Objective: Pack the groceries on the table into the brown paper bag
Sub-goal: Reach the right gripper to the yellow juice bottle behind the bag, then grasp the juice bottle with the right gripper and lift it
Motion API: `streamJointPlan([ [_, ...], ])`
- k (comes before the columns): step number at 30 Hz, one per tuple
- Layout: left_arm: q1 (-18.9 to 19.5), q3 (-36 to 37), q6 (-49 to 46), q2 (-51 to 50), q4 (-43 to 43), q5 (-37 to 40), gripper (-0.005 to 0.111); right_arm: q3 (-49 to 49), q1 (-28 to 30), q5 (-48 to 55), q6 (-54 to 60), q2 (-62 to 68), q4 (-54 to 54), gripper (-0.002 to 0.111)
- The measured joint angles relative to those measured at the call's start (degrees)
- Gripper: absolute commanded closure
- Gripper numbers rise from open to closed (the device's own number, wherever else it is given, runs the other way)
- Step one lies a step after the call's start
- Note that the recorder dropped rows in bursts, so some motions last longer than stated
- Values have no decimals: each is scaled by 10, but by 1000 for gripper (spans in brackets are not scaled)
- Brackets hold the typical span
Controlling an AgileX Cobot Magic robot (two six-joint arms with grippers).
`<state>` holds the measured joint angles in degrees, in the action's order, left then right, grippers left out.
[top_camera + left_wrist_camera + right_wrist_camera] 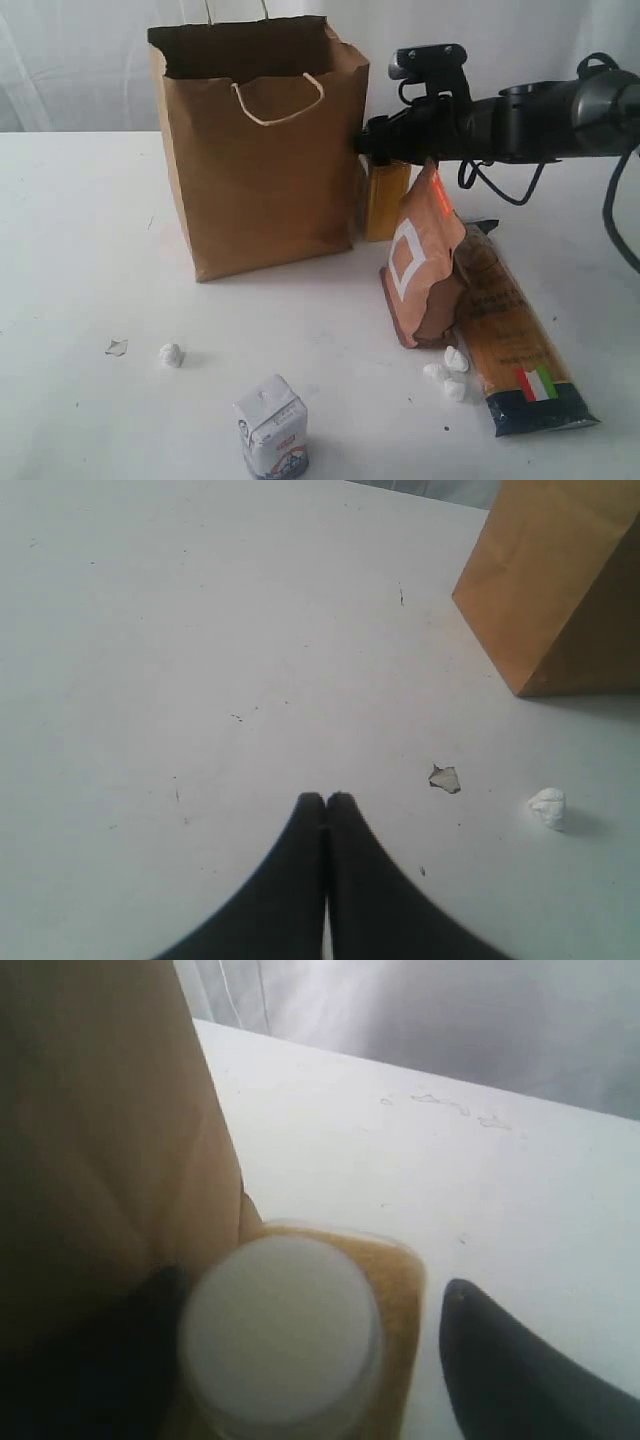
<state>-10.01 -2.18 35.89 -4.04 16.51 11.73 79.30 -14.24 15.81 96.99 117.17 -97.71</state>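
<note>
The tall brown paper bag point(260, 150) stands open at the back of the white table point(80, 250). Tight against its right side is a yellow jar point(385, 205) with a pale round lid point(280, 1325). My right gripper point(310, 1290) hangs open over that jar, one finger point(500, 1360) clear of it, the other dark against the bag point(100, 1160). The brown white-square pouch point(425, 260) leans upright beside the long pasta packet point(510, 330). The small white carton point(272, 430) stands near the front edge. My left gripper point(326, 798) is shut and empty above bare table. No dark jar shows.
White crumpled bits lie on the table point(171, 354), point(447, 372), with a small grey scrap point(116, 347) to the left. The right arm's cables point(500, 180) hang over the pouch. A pale curtain closes the back.
</note>
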Motion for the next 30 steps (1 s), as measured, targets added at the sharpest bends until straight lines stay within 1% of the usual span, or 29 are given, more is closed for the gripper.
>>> streamJointPlan([
  [2, 0, 0, 0, 0, -4, 0, 107, 0, 0, 10, 1, 5, 0, 37],
  [5, 0, 0, 0, 0, -8, 0, 107, 0, 0, 25, 1, 10, 1, 36],
  [12, 0, 0, 0, 0, -9, 0, 107, 0, 0, 36, 2, 21, 45, 37],
  [13, 0, 0, 0, 0, -9, 0, 107, 0, 0, 34, 2, 23, 53, 39],
  [15, 0, 0, 0, 0, -9, 0, 107, 0, 0, 32, 2, 30, 61, 46],
  [21, 0, 0, 0, 0, -9, 0, 107, 0, 0, 18, 2, 24, 67, 83],
  [24, 0, 0, 0, 0, -9, 0, 107, -1, -1, 3, 2, 19, 71, 97],
  [27, 0, 0, 0, 0, -9, 0, 107, -1, -1, -14, 2, 11, 72, 107],
  [30, 0, 0, 0, 0, -9, 0, 107, -1, -1, -34, 2, -2, 72, 108],
])
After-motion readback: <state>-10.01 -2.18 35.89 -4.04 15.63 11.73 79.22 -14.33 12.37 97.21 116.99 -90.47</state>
